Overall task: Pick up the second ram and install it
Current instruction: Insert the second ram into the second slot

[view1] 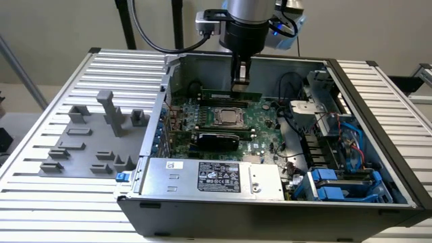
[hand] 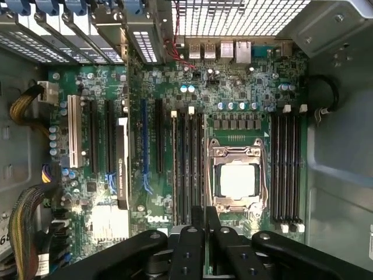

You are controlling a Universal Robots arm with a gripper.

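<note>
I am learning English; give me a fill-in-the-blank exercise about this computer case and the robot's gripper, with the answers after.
1. The gripper holds the second ram over the green ___.
2. The CPU socket lies between two banks of black memory ___.
3. Gray fixture blocks stand on the table at the exterior view's ___ of the case.
Missing words: motherboard; slots; left.

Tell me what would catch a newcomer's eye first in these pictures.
The open PC case sits in the middle of the slatted table, its green motherboard bare. The arm reaches down into it from above, with the gripper at a green ram just beyond the shiny CPU.
</note>
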